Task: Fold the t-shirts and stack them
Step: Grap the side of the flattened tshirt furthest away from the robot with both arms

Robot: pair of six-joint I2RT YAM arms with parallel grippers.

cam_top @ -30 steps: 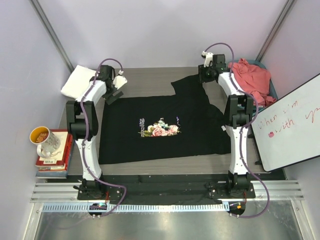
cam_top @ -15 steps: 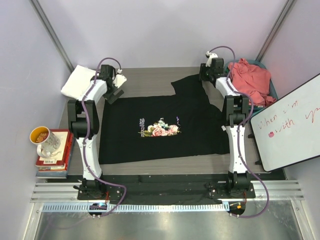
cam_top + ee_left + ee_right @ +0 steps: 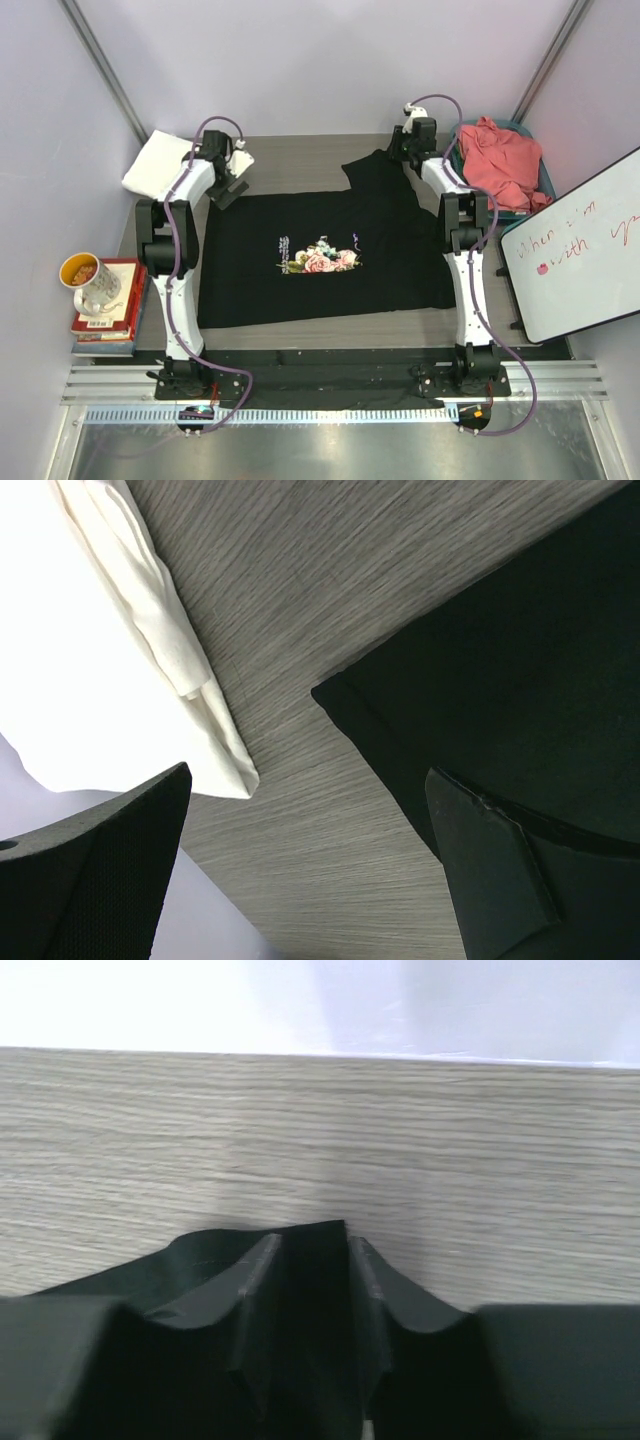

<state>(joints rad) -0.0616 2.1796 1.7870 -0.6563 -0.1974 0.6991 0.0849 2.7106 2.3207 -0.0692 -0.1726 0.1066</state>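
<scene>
The black t-shirt [image 3: 300, 225] with a pink-rose print lies spread flat on the grey table [image 3: 300, 155]. My right gripper [image 3: 398, 150] is closing on its far right corner; in the right wrist view [image 3: 308, 1272] a pinch of black cloth [image 3: 312, 1250] stands between the fingers. My left gripper [image 3: 228, 187] is open and empty over the shirt's far left corner [image 3: 520, 660]. Its fingers [image 3: 95, 875] straddle bare table. The white t-shirt [image 3: 155, 163] lies folded at the far left corner and shows in the left wrist view [image 3: 90, 630]. The coral-pink t-shirt [image 3: 505, 158] is bunched at the far right.
The coral shirt sits in a blue bin [image 3: 546, 180] at the far right. A whiteboard [image 3: 580, 250] leans at the right edge. A mug [image 3: 92, 283] stands on books [image 3: 110, 322] left of the table. Lilac walls close the back and sides.
My right gripper has moved left and toward the far edge and come down to the black shirt's corner. My left gripper has barely moved.
</scene>
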